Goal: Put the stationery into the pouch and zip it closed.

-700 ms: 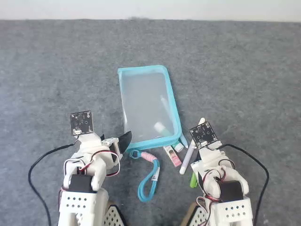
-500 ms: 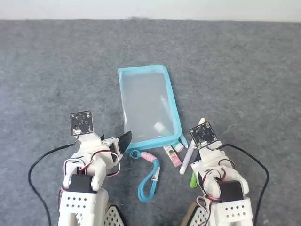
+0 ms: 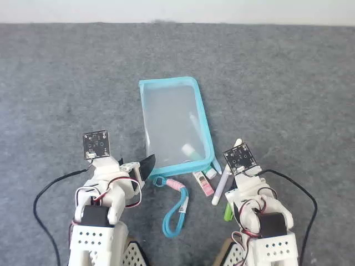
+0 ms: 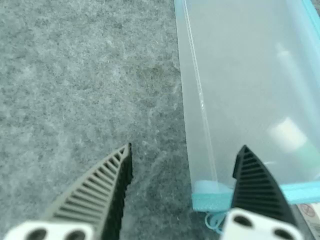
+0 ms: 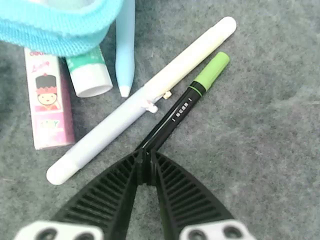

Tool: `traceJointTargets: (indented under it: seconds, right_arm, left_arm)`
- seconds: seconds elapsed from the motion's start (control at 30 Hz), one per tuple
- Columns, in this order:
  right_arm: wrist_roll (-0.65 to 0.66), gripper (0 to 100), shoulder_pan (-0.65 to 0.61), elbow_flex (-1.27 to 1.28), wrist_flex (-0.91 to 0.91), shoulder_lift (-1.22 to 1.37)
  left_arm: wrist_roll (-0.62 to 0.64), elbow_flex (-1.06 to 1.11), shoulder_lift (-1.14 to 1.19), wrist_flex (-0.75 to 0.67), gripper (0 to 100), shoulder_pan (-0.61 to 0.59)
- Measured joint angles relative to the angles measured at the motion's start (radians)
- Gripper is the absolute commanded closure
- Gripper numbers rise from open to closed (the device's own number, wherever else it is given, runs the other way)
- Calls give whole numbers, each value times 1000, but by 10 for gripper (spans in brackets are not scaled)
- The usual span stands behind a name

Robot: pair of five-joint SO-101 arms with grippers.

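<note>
At the left, the left gripper was found spread wide, with nothing held. One finger was poised over the grey felt mat and the other above the near corner of the pouch. The pouch lay flat at mid-table, its mouth turned toward the arms, and a white item could already be made out through its cloudy wall. The film was judged soft, limp and rather slippery, so the teal fabric edging at the corner was taken to be the surest place for a hold. A blue wrist strap was looped on the mat just below that corner.

Farther right, beside the pouch's mouth, the loose stationery was gathered: a pink eraser box, a green-and-white tube, a pale blue pen with its upper end hidden by the pouch corner, and a long white pen.

At the far right, the right gripper was seen closed on nothing, its tips at the tail end of the green-capped pen, which lay alongside the white pen. The pen was judged light, stiff and smooth. If held so near its end, it was thought likely to swing or slip once lifted, and a grasp nearer the middle was considered steadier.
</note>
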Motion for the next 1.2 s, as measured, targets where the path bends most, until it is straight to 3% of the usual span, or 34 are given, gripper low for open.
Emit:
traceJointTargets:
  seconds: [1.03, 1.2]
  right_arm:
    - [0, 983, 6, 0, 0, 0]
    - [0, 983, -123, 0, 0, 0]
  left_arm:
    - [0, 0, 0, 0, 687, 0]
    - [0, 0, 0, 0, 687, 0]
